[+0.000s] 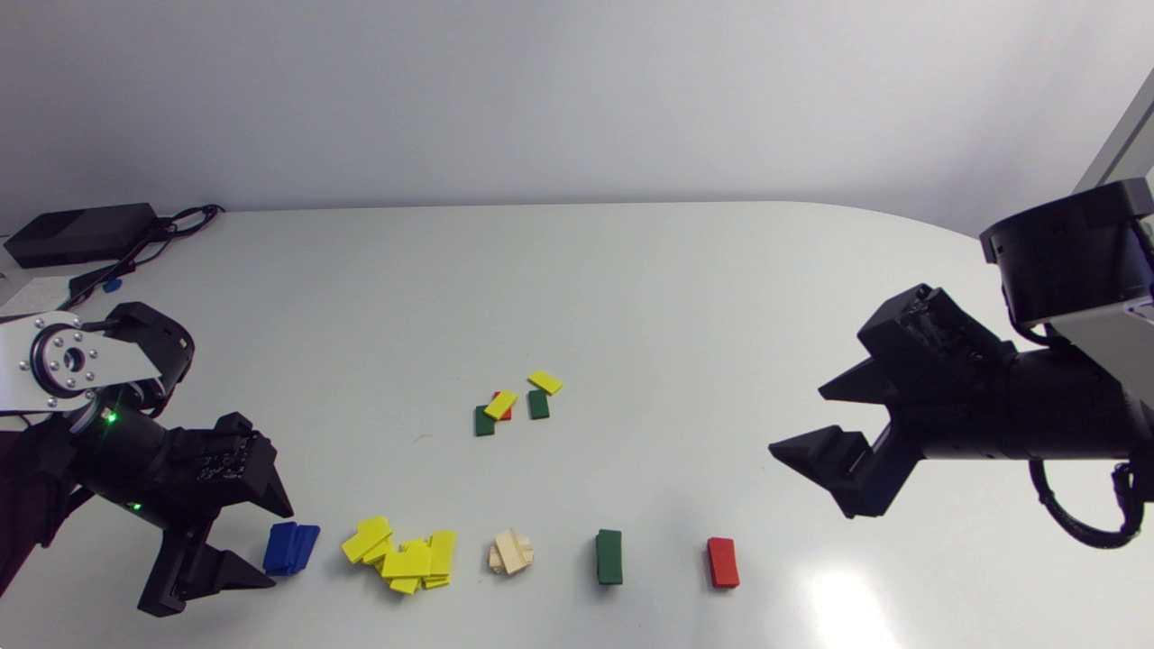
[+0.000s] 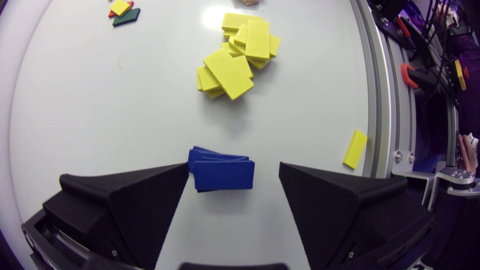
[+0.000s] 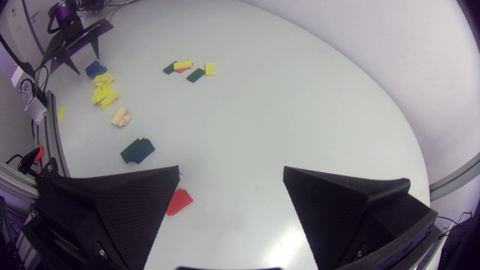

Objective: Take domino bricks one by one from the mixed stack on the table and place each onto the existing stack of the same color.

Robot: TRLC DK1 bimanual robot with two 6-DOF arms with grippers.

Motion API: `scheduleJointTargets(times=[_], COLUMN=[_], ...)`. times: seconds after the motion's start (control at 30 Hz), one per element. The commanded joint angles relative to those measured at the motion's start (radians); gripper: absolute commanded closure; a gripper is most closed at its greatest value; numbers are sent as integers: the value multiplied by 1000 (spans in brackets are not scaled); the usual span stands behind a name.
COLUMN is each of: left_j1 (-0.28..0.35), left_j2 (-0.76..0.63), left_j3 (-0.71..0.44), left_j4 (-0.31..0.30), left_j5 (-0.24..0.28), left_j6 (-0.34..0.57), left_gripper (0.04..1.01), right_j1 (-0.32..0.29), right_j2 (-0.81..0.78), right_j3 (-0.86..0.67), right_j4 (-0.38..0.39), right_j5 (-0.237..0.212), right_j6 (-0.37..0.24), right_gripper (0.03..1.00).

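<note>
Both tools are spread wide and hold nothing: our left gripper [image 1: 281, 548] sits at the lower left of the head view with the blue stack [image 1: 297, 546] between its fingers, and our right gripper [image 1: 795, 419] hangs at the right, well apart from every brick. The risk we see first is on the left: one finger is just beside the fanned blue bricks, and we cannot tell whether it touches, so a sideways pull could scatter them. The yellow pile [image 1: 403, 554] next along the lower edge is already sprawled, and another brick dropped on it would likely slide off. A stray yellow brick [image 2: 354, 149] lies right at the table's edge. The mixed stack [image 1: 516, 406] sits at the centre of the frame, low and loose: two yellow bricks, two green ones, and a red brick [image 1: 503, 413] mostly hidden under a yellow, so lifting that yellow could drag it along. The wooden stack [image 1: 512, 552], green stack [image 1: 609, 556] and red stack [image 1: 722, 562] look tidier.
</note>
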Motion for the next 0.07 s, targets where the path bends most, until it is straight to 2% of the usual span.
scheduleJointTargets(times=[0.0, 0.03], left_j1=[-4, -4], left_j2=[-30, -36], left_j3=[31, 38], left_j4=[-24, -32], left_j5=[8, 10], left_j6=[38, 36], left_gripper=[154, 154], right_j1=[1, 1], right_j2=[-10, -10], right_j3=[-12, -11], right_j4=[-14, -14], right_j5=[-7, -7], right_j6=[-7, -7], right_gripper=[66, 66])
